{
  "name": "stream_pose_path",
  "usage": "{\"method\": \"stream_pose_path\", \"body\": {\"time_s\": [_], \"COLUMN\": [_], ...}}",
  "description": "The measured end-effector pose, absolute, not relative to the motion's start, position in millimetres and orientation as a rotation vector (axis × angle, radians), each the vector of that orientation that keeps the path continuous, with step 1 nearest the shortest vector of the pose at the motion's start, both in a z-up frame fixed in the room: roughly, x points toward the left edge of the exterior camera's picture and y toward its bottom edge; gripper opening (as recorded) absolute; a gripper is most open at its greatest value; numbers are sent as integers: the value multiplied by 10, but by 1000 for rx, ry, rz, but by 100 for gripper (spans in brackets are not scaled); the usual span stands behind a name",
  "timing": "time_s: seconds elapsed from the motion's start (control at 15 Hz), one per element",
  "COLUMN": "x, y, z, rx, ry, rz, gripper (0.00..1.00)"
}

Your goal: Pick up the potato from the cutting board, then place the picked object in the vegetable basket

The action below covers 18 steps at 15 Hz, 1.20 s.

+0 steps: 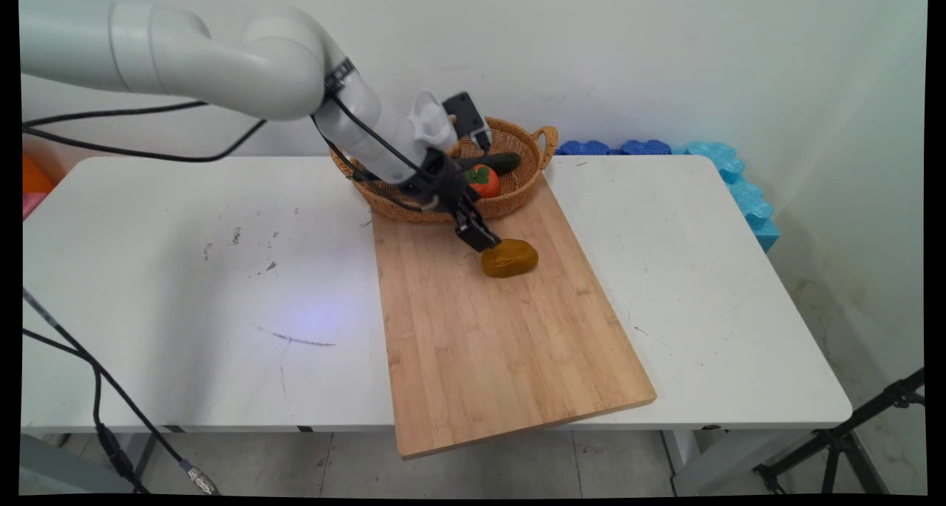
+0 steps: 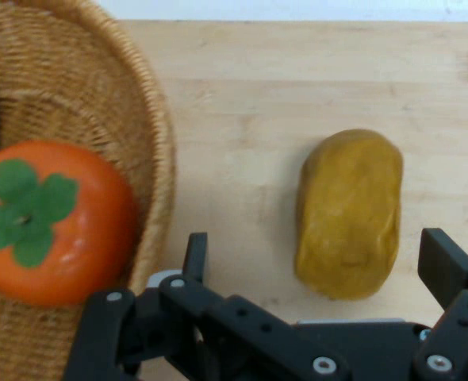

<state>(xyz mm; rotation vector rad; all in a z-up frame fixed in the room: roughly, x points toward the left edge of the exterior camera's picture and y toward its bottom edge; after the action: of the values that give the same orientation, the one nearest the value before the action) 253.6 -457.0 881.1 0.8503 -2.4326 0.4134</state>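
Observation:
A mustard-brown potato-like lump [image 1: 510,258] [image 2: 350,213] lies on the far part of a wooden cutting board [image 1: 480,343] [image 2: 242,95]. My gripper [image 1: 480,237] [image 2: 317,246] hangs just over the lump's far-left end, open, with one finger [image 2: 194,255] on each side of it and not touching it. Right behind stands a wicker basket [image 1: 517,131] [image 2: 159,143], its front resting on the board. In it lie an orange-red tomato-like fruit with a green leaf top [image 1: 485,182] [image 2: 51,222] and a dark green cucumber [image 1: 497,162].
Blue foam pieces [image 1: 643,148] line the wall at the back right and run down past the table's right corner [image 1: 748,193]. The board overhangs the table's near edge. Black cables [image 1: 96,388] hang at the left. A black tripod [image 1: 850,436] stands on the floor at the lower right.

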Motion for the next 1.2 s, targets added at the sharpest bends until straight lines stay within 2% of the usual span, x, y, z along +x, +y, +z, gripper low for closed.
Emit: {"method": "stream_pose_path", "body": {"time_s": [0.87, 0.93, 1.2], "x": [2227, 2219, 2196], "y": [-4779, -4787, -4796], "z": [8214, 8195, 8140], "rx": [750, 744, 712], "ry": [-2446, -2447, -2459], "rz": [359, 358, 355], "gripper": [100, 0, 0]}}
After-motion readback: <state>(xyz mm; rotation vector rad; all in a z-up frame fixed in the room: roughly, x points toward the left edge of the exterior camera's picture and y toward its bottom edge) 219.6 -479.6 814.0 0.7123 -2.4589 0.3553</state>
